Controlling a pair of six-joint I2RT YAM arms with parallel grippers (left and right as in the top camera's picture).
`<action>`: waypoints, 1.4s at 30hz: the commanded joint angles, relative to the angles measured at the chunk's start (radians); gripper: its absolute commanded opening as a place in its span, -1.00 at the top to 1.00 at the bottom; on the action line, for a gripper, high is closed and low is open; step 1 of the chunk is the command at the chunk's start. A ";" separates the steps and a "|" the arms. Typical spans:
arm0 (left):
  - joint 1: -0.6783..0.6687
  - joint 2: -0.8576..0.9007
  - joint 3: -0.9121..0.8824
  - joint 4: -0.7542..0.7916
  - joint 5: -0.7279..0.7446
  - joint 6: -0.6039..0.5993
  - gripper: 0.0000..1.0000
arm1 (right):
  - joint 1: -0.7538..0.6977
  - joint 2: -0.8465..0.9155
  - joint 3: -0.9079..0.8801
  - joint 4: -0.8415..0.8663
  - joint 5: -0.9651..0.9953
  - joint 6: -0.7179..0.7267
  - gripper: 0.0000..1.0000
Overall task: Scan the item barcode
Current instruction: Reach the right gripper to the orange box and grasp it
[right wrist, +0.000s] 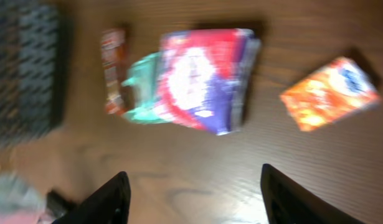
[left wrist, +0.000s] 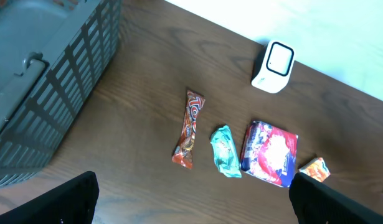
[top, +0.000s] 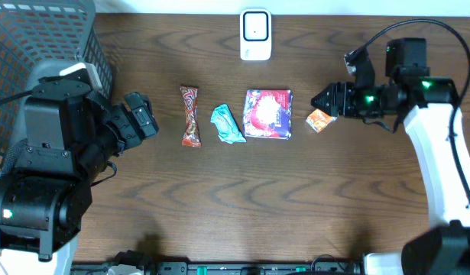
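Overhead looks down; wrists, seemingly, share purple packet point(top: 267, 114) point(left wrist: 269, 152) point(right wrist: 203, 81).

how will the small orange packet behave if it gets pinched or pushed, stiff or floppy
Probably light: the small orange packet is the smallest item in the row. It looks flat with straight edges, so likely fairly stiff, unlike the crumpled teal wrapper. Lying flat, it may slide rather than roll.
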 commanded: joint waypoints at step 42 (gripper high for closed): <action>0.002 0.004 0.002 -0.002 -0.006 0.009 -0.96 | 0.284 0.488 0.019 0.266 0.821 0.354 0.99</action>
